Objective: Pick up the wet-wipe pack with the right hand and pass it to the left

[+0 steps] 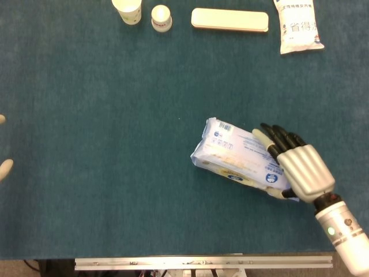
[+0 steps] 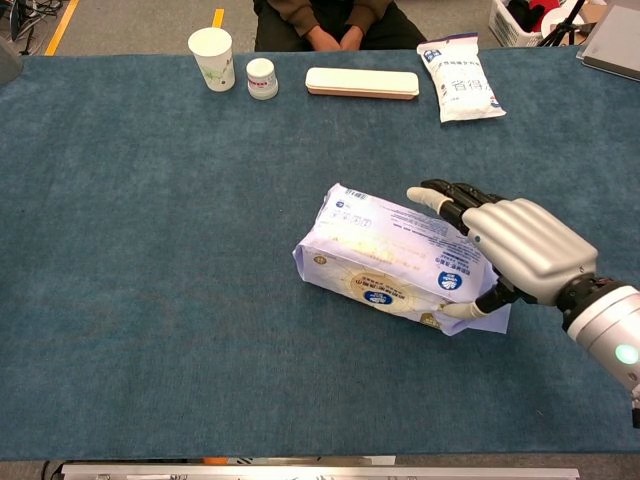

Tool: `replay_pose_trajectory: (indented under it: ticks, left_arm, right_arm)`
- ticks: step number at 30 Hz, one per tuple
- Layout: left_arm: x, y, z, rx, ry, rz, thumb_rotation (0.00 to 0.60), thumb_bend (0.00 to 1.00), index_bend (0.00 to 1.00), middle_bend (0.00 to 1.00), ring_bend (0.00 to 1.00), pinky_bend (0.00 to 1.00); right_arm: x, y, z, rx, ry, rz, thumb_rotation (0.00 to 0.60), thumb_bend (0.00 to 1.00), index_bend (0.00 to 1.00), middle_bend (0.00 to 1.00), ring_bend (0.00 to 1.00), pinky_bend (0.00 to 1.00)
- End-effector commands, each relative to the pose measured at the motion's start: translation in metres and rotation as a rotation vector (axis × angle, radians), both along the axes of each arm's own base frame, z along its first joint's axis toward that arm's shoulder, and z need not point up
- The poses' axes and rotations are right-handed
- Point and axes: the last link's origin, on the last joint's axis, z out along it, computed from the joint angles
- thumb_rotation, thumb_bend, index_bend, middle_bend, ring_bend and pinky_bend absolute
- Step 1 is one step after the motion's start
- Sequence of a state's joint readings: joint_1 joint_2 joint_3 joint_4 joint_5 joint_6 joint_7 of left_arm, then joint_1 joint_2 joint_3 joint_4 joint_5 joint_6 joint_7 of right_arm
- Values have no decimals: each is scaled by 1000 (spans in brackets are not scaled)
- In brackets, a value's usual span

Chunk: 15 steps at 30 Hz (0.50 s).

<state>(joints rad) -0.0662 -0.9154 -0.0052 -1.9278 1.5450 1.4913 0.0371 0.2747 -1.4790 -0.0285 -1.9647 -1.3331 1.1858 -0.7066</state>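
The wet-wipe pack (image 1: 233,151) (image 2: 380,252), pale blue and white with a yellow panel, lies flat on the teal table, tilted with its right end nearer me. My right hand (image 1: 300,170) (image 2: 520,245) sits over that right end. Its fingers (image 2: 445,197) reach apart across the pack's top and far side, while the thumb lies at the near edge. The pack still rests on the table. Of my left hand (image 1: 3,169) only two pale fingertips show, spread apart at the far left edge of the head view, with nothing between them.
Along the far edge stand a paper cup (image 1: 128,10) (image 2: 211,57), a small white jar (image 1: 161,17) (image 2: 262,78), a cream oblong case (image 1: 229,19) (image 2: 362,82) and a white snack bag (image 1: 298,26) (image 2: 459,78). A person (image 2: 320,20) sits beyond. A metal rail (image 1: 202,263) lines the near edge.
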Motion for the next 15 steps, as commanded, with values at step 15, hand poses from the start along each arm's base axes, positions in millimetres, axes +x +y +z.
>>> replay_pose_trajectory:
  ticks: [15]
  left_arm:
    - [2, 0, 1, -29, -17, 20, 600, 186, 282, 198, 200, 271]
  right_arm:
    - [-3, -61, 9, -84, 80, 28, 600, 0, 0, 0, 0, 167]
